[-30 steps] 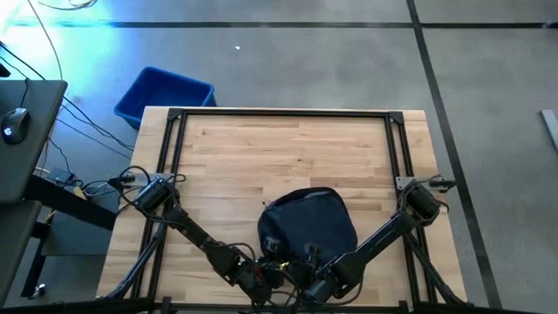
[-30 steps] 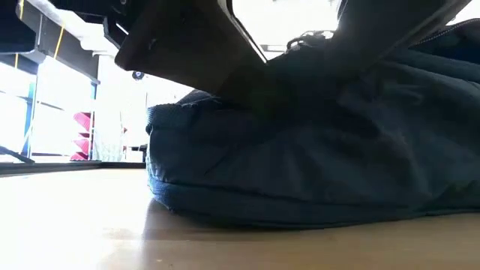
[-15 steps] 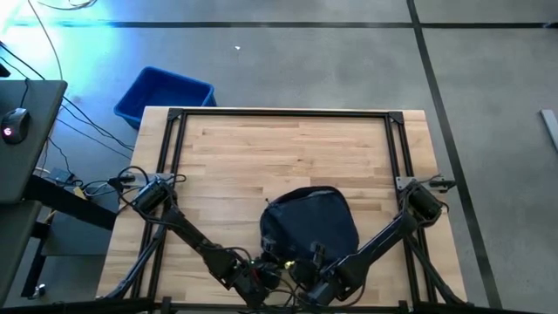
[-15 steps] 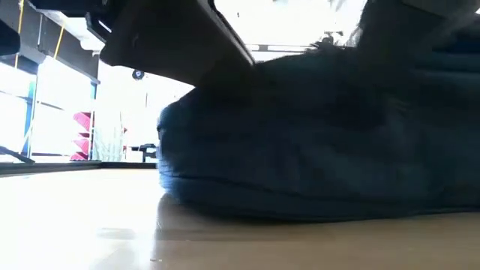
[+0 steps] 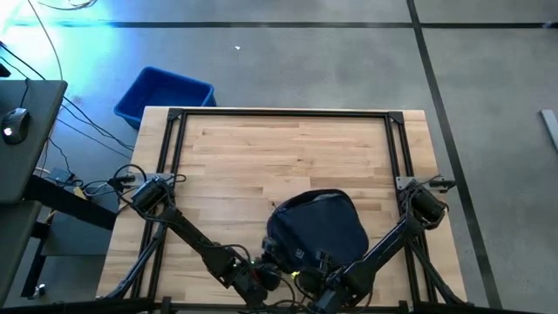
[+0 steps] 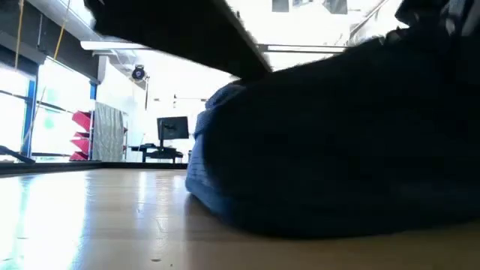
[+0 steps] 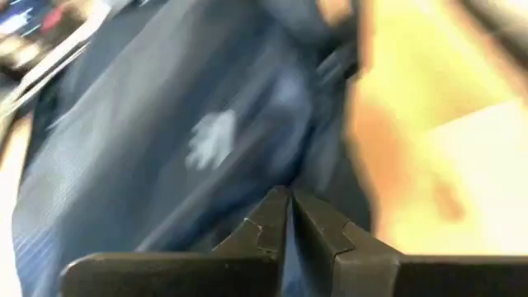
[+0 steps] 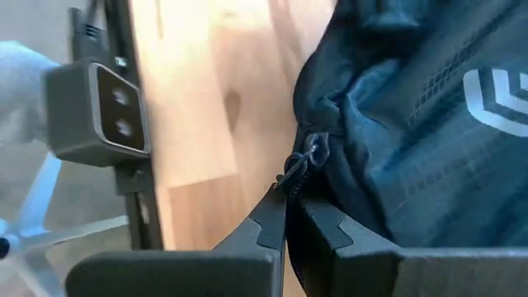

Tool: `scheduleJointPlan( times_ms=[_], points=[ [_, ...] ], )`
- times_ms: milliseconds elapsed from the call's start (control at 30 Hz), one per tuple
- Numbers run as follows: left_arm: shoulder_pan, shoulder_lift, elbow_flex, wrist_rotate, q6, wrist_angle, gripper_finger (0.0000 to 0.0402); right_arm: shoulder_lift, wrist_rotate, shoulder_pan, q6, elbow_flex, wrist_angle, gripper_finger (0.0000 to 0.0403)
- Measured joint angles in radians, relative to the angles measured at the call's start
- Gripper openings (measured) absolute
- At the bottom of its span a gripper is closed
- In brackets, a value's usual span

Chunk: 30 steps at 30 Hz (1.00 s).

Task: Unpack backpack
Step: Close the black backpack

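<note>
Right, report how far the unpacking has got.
Done: nothing unpacked; no contents lie on the table. In hand: both grippers sit at the backpack's near edge. The right gripper is shut at a zipper pull; the left gripper is shut against the fabric. Left: opening the bag and removing whatever is inside.

The backpack (image 5: 316, 227) has been shifted across the table (image 5: 261, 157), away from the blue bin (image 5: 163, 94): its rounded outline is now found farther toward the right arm's side and slightly nearer the table's near edge. In the low view, more bare tabletop and room background are exposed beside the backpack. The right gripper (image 5: 316, 270) has been displaced with it, away from the bin; the left gripper (image 5: 270, 277) has been moved slightly.
</note>
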Motion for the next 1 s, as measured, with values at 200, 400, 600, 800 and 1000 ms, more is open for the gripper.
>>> scheduleJointPlan(
  times_ms=[200, 400, 600, 800, 1000],
  points=[
    [0.001, 0.000, 0.000, 0.087, 0.059, 0.085, 0.0082, 0.000, 0.003, -0.014, -0.063, 0.000, 0.045, 0.0000],
    [0.016, 0.000, 0.000, 0.079, 0.072, 0.120, 0.0180, 0.000, 0.011, -0.020, -0.091, 0.000, 0.066, 0.0000],
    [0.037, 0.026, 0.001, 0.062, 0.052, 0.124, 0.0218, 0.000, 0.016, -0.021, -0.103, 0.000, 0.069, 0.0000],
    [0.042, 0.042, 0.000, 0.053, 0.037, 0.109, 0.0140, 0.000, 0.019, -0.022, -0.106, 0.000, 0.070, 0.0000],
    [0.035, 0.042, 0.000, 0.054, 0.034, 0.108, 0.0014, 0.000, 0.031, -0.022, -0.138, 0.000, 0.081, 0.0010]
  ],
)
